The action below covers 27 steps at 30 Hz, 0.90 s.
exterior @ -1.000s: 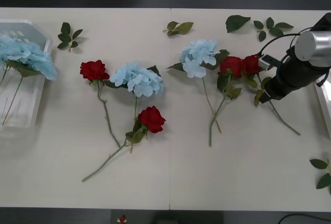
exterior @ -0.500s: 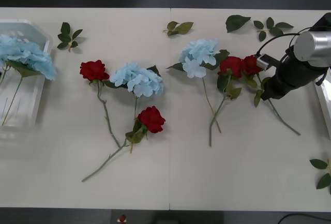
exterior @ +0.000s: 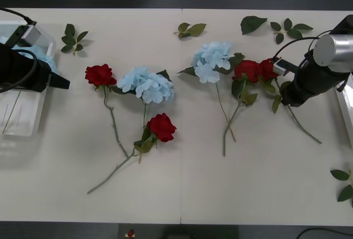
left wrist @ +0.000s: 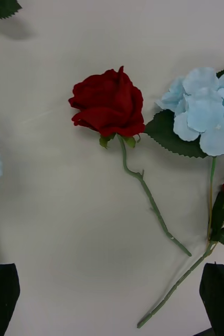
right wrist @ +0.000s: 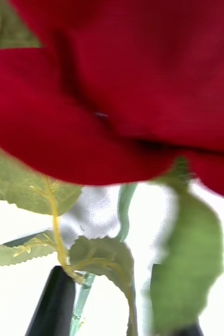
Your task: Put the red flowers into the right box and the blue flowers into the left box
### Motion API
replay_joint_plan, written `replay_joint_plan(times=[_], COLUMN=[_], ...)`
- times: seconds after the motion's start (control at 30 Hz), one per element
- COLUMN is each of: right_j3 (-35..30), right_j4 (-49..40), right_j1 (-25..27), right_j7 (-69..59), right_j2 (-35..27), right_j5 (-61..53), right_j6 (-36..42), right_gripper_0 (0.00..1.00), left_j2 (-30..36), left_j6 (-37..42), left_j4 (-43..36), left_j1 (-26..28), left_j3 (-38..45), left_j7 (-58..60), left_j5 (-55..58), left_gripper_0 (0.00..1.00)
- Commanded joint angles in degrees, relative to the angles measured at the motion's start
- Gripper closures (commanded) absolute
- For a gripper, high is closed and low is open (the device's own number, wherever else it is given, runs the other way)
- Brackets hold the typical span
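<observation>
We see soft fabric flowers spread over a smooth pale surface [exterior: 182, 189]. The red flowers [exterior: 101, 75] are deep-red, tightly folded roses on long thin green stems with serrated leaves — two lie left of centre, two more side by side toward the right. The blue flowers [exterior: 148, 84] are wide, frilly pale-blue clusters on thin stems; one lies between the left pair of roses, one just left of the right pair, and some show in the left box [exterior: 22, 123], a shallow white translucent plastic tray at the surface's left edge. The right box [exterior: 347, 106] shows as a white rim at the right edge. The right gripper [exterior: 288, 100] sits at the rightmost rose's stem; its fingers are not clenched. The left gripper [left wrist: 112, 302] hangs over the left box's inner side, its black fingers [left wrist: 0, 291] spread wide, grasping nothing.
</observation>
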Motion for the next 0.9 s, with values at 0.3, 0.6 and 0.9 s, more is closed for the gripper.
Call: replay_joint_plan(times=[0.3,0.6,0.9], right_j3=[0.12,0.12,0.03], right_j4=[0.59,1.2,1.38], right_j1=[0.36,0.36,0.36], right_j7=[3.87,5.63,7.47], right_j2=[0.87,0.87,0.87], right_j5=[-0.75,-1.27,-2.94], right_j6=[-0.92,-1.45,-1.71], right_gripper_0=[0.76,0.94,0.99], left_j2=[-1.54,-9.8,-16.48], left_j6=[-5.5,-5.5,-4.1], left_j4=[-4.18,3.2,15.86], left_j1=[-4.38,-8.95,-14.05], left_j3=[-14.99,-20.09,-20.18], left_j7=[12.13,18.99,18.99], left_j5=[-10.42,-17.02,-19.13], left_gripper_0=[0.0,0.0,0.0])
